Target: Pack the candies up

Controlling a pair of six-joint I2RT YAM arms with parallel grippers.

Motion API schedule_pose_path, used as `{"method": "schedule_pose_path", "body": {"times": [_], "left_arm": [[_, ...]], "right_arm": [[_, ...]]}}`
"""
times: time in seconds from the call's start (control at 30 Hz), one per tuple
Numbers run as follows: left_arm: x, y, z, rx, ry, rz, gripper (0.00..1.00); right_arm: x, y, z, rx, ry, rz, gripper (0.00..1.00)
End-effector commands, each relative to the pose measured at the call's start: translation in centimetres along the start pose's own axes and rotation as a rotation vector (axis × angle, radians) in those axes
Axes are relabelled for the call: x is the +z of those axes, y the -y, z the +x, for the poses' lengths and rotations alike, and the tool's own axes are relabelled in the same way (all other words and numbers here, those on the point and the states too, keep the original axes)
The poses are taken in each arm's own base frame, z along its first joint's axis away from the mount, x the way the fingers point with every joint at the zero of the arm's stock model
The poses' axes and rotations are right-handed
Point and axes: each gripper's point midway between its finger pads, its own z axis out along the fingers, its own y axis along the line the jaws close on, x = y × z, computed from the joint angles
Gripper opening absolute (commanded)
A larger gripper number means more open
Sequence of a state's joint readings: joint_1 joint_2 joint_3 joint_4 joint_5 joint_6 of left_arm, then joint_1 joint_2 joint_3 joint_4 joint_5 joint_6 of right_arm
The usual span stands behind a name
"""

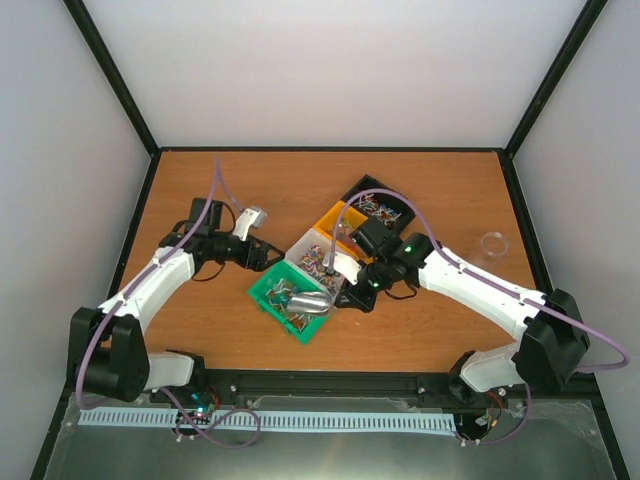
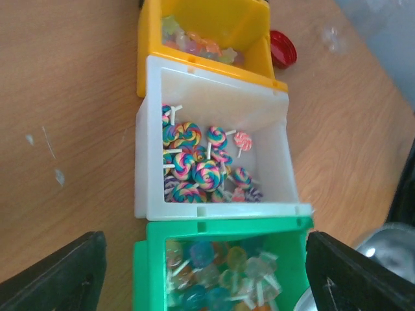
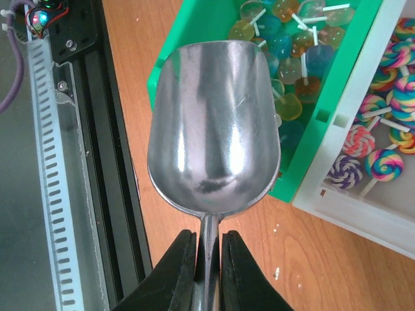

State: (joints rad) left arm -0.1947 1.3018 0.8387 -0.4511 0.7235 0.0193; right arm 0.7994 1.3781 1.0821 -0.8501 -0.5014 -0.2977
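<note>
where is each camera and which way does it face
top external: above and behind the bases, looking down on the table; left arm and right arm show.
left wrist: faces down at green bin, white bin, yellow bin; open left gripper frames the bottom edge.
right wrist: faces down along the scoop clamped in the right gripper.
shared: both wrist views catch the green and white bins of candies.

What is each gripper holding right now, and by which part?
The right gripper pinches the metal scoop by its thin handle, just behind the bowl. The left gripper is open and holds nothing.
</note>
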Motion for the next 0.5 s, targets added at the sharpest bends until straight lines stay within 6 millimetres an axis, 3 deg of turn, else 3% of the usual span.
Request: {"method": "schedule_pose_path", "body": {"times": [0.0, 0.1, 0.17, 0.33, 0.47], "left_arm": [[-2.1, 1.9, -0.4, 0.386, -0.027, 0.003, 0.88], [-3.2, 3.5, 1.2, 0.711, -0.146, 0.099, 0.92], [-3.0, 3.8, 1.4, 0.842, -0.184, 0.109, 0.92], [-0.6, 5.0, 1.2, 1.098, -0.281, 0.118, 0.89], [1.9, 5.3, 1.7, 1.18, -0.363, 0.148, 0.82]], "right_arm": [[-0.8, -0.9, -1.1, -0.066, 0.084, -0.005, 0.03], [-1.9, -1.9, -0.1, -0.141, 0.091, -0.013, 0.03], [-1.8, -2.6, 0.9, -0.156, 0.068, -0.043, 0.03], [-1.6, -3.8, 2.1, -0.15, 0.054, -0.106, 0.03], [-2.0, -3.8, 2.2, -0.156, 0.056, -0.092, 0.03]]}}
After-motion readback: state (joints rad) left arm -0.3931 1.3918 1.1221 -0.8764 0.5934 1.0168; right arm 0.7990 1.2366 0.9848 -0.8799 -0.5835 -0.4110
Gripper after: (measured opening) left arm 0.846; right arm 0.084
